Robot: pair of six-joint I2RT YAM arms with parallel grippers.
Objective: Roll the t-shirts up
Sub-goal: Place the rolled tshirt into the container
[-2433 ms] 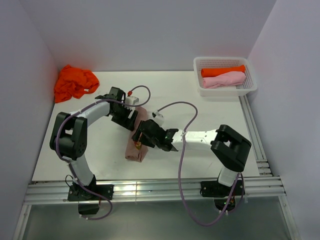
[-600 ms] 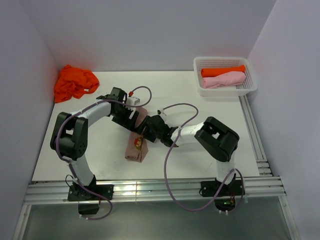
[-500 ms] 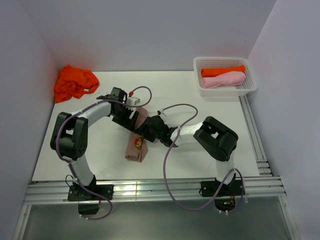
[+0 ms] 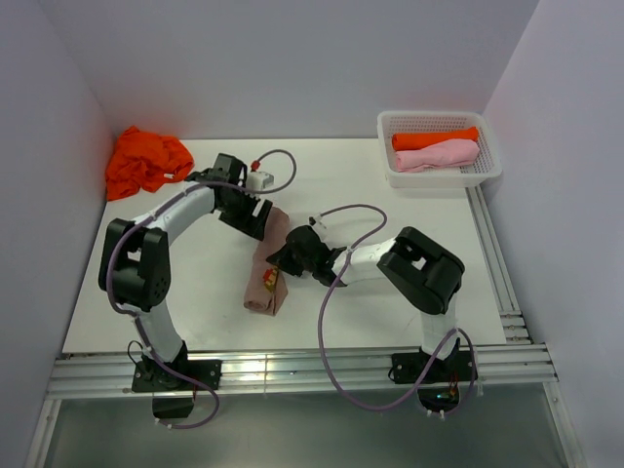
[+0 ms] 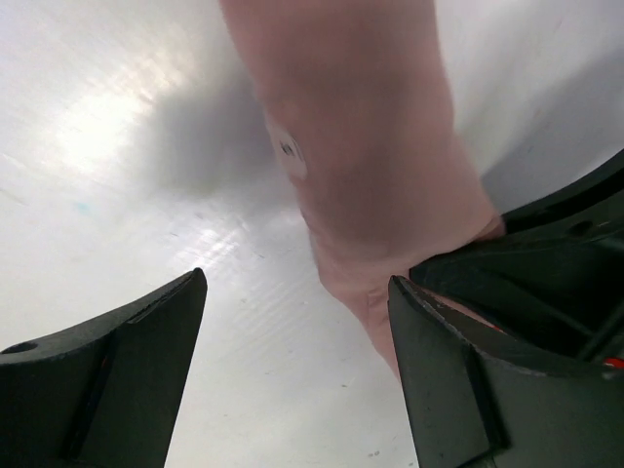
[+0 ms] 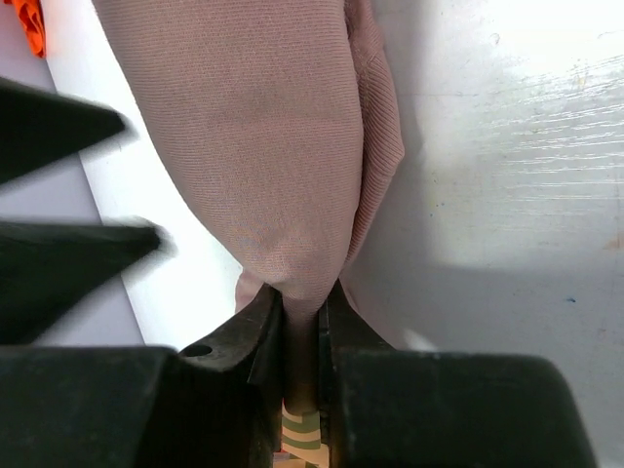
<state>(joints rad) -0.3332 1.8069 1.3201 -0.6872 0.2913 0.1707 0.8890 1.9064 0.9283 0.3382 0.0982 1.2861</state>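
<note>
Top external view: a white worktop (image 4: 331, 180) carries the cloth, and both arms reach in toward its middle.
Worktop middle: the dusty pinkish-brown cloth t-shirt (image 4: 261, 292) lies as a long, narrow bundle running from the left arm's tip down toward the near edge. A small yellow-and-red tag (image 4: 270, 280) shows on it.
Left arm: the left end effector (image 4: 255, 216) sits over the far end of that bundle.
Left wrist view: the jaws stand wide apart and released, grasping nothing. The pinkish-brown cloth (image 5: 361, 146) runs between the black fingers (image 5: 117, 370), closer to the one on the picture's right.
Right arm: the right end effector (image 4: 285, 255) meets the bundle's right edge about halfway along.
Right wrist view: its jaws are clenched on a fold of the pinkish-brown cloth (image 6: 273, 146), which is pinched thin between them.
Far-left corner: a crumpled bright orange t-shirt (image 4: 144, 161) lies heaped by the wall, well apart from the bundle.
Far-right corner: a white plastic mesh basket (image 4: 439, 117) holds a rolled orange t-shirt (image 4: 434, 139) and a rolled light pink t-shirt (image 4: 436, 156). They lie side by side and touching, the orange one farther back.
</note>
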